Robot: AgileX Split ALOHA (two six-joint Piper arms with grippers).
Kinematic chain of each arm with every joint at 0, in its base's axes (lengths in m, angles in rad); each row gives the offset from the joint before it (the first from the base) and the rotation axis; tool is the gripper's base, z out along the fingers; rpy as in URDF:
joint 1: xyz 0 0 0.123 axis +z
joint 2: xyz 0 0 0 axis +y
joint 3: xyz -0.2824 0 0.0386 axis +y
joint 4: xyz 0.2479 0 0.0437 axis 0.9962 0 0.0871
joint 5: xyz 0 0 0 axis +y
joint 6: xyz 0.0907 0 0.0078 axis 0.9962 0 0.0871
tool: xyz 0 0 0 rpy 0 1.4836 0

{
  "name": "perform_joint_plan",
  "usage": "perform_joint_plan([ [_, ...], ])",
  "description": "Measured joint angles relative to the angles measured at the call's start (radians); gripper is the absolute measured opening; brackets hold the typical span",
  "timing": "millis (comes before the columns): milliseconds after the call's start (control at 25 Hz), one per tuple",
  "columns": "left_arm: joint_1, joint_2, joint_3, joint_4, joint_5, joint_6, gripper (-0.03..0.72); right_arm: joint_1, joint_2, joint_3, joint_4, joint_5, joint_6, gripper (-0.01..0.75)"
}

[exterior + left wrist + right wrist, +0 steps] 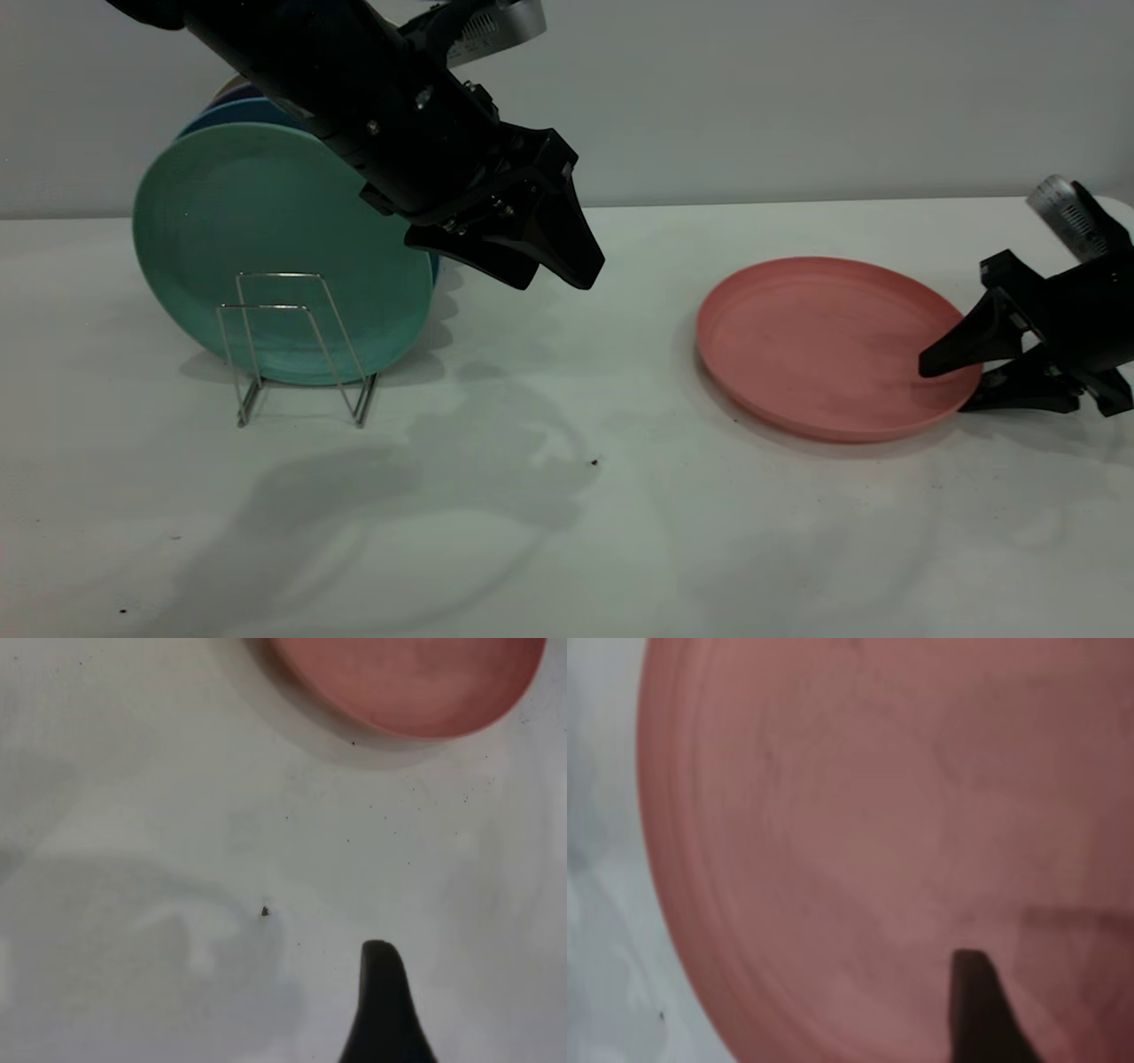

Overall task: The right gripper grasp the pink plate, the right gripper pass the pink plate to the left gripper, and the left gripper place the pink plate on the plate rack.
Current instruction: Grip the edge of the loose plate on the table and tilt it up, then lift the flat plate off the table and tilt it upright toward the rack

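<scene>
Your right gripper (pixel 943 383) sits low at the right edge of the table (pixel 567 532), its jaws parted around the near-right rim of the pink plate (pixel 824 341). 1 finger reaches in over the plate's inner surface; the other lies below, outside the rim, close to the tabletop. The jaws straddle the rim but have not closed on it, and the plate lies flat on the table. In the right wrist view, 1 dark fingertip (pixel 979 1010) shows against the plate (pixel 877 833).

Your left gripper (pixel 558 270) hangs above the table's middle, well apart from the plate, jaws wide apart and holding nothing. Behind it, a teal-green plate (pixel 266 239) stands upright in the plate rack (pixel 297 350), with more plates stacked behind.
</scene>
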Motion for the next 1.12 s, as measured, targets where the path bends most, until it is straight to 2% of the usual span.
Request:
perform_joint_plan([
  [160,0.000,0.000,0.000,0.000,-0.028,-0.001,0.542,0.019,0.007,0.000,0.016,0.000,-0.075,0.129],
  [240,0.000,0.000,0.000,0.000,-0.039,-0.002,0.542,0.026,0.007,-0.001,0.021,0.013,-0.138,0.038],
  [520,0.014,0.000,0.000,0.000,-0.030,-0.049,0.542,0.028,0.007,-0.001,0.017,0.155,-0.316,0.019],
  [760,0.014,0.003,0.000,-0.011,-0.052,-0.048,0.542,0.030,0.007,-0.002,0.033,0.239,-0.340,0.019],
  [1120,0.001,0.068,0.000,-0.155,-0.099,-0.046,0.542,0.101,-0.011,-0.002,0.059,0.263,-0.350,0.019],
])
